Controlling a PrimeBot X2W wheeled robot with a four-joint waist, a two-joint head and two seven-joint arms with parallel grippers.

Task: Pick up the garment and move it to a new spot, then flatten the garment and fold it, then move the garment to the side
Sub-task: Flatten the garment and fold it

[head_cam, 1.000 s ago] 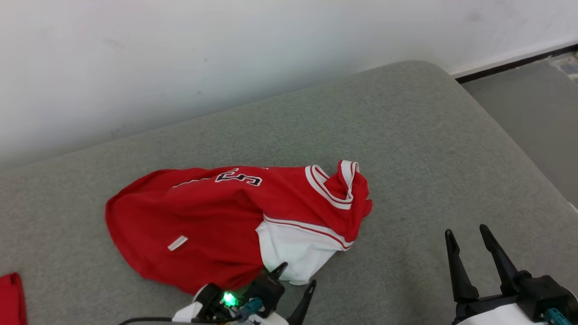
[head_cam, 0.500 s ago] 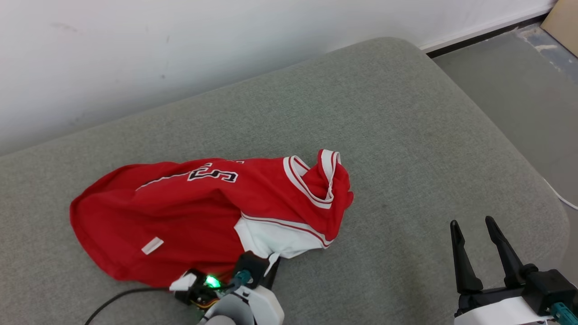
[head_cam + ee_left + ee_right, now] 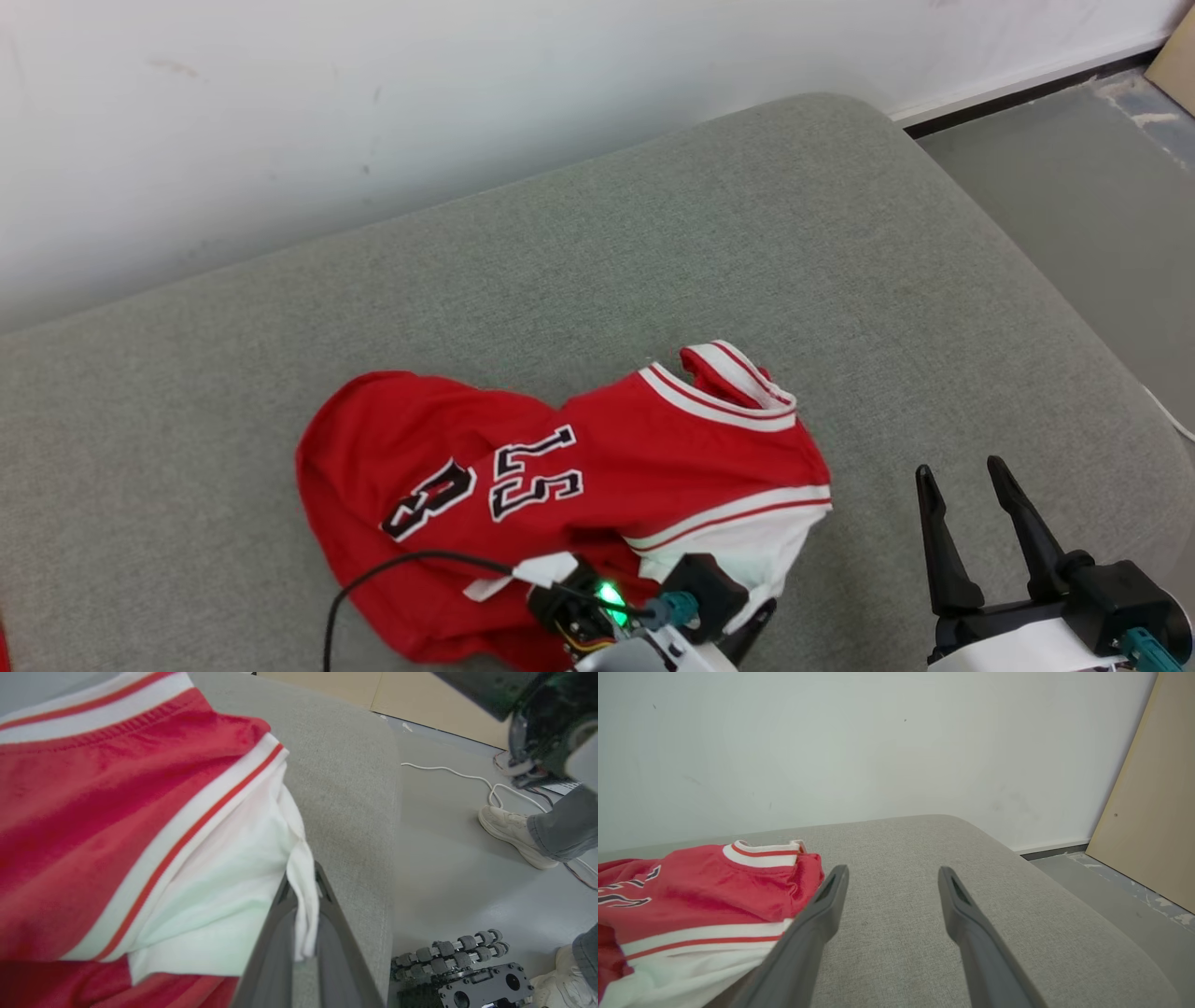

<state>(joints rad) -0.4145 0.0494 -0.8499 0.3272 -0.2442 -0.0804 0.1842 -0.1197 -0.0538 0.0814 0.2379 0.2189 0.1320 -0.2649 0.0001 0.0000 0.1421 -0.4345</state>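
— Head view: where is the garment?
— The garment [image 3: 579,476] lies crumpled on the grey cushion [image 3: 840,261], near the front edge, with its black numbers facing up and its striped collar on the far side, toward the white wall [image 3: 467,93]. The left hand [image 3: 752,625] sits at the white sleeve. Its own wrist hides most of the fingers, so the grip is hard to judge here. The right hand [image 3: 957,467] hovers off to the right of the cloth, fingers apart and empty.
— Left wrist view?
— The two fingers are pressed together on a fold of the white sleeve. A person's shoe [image 3: 511,833] stands on the floor beyond the cushion.
— Right wrist view?
— The fingers are spread wide above bare cushion, with the garment to the robot's left of them.
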